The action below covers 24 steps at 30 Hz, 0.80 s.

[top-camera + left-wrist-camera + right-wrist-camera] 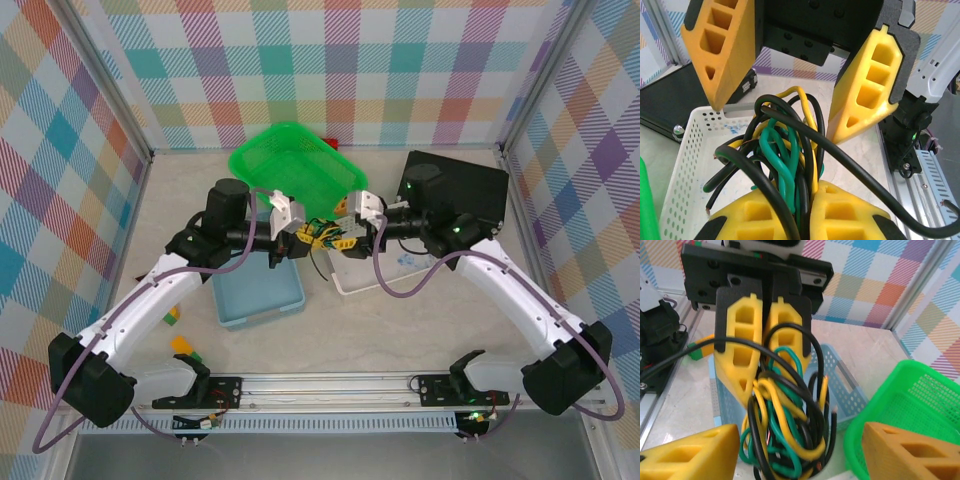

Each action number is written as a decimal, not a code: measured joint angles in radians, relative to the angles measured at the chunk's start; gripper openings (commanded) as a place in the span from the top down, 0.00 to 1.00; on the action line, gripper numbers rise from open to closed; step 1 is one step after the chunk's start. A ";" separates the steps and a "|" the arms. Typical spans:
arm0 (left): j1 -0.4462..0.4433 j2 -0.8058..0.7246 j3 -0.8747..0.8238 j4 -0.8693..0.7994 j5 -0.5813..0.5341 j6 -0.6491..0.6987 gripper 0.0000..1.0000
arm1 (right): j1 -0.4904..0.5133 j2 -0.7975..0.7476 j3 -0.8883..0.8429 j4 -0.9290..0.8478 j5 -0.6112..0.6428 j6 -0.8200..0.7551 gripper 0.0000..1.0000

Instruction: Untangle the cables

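Top external view, from the near edge outward: past the blue bin (258, 292) the two arms are seen to meet above the middle of the table. The knot (322, 235) of cables is held in the air between them, above the space between the blue bin and the white basket (362, 280).

The left gripper (299, 237) is clenched on one end of the knot. In the left wrist view the black wire (860, 171), the yellow wire (814, 160) and the green wire (782, 170) are all pinched together between its fingers (845, 220).

The right gripper (345, 236) is spread. In the right wrist view its fingers (690, 452) are placed on either side of the knot, and no wire is gripped by them yet, as far as can be told. Farther back, the green basket (295, 158) is seen behind both grippers.

Little of the task can be judged as done. The knot is lifted off the table and presented to the second gripper, but the three wires are wound through one another in many loops. Not one strand is freed — only some bare ends stick out.

Nearly everything is left to do: a second hold must be taken on one wire and that wire drawn out of the loops — and the same must be repeated for the others.
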 measured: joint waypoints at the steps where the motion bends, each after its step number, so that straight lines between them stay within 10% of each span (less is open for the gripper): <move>1: -0.002 0.000 0.000 0.001 -0.003 0.003 1.00 | 0.006 0.004 0.001 0.002 0.000 0.001 0.46; 6: -0.005 0.000 0.000 0.010 -0.006 0.003 0.96 | 0.020 0.012 0.001 0.006 0.006 -0.004 0.67; 10: -0.004 -0.001 0.000 0.019 -0.032 0.000 0.70 | 0.019 0.005 -0.017 0.044 0.024 -0.008 1.00; 15: -0.005 -0.012 0.000 0.005 -0.056 0.001 0.41 | 0.021 -0.024 -0.083 0.098 0.086 -0.051 1.00; 24: -0.003 -0.085 0.030 -0.195 -0.074 0.030 0.36 | 0.022 -0.084 -0.222 0.188 0.267 -0.288 1.00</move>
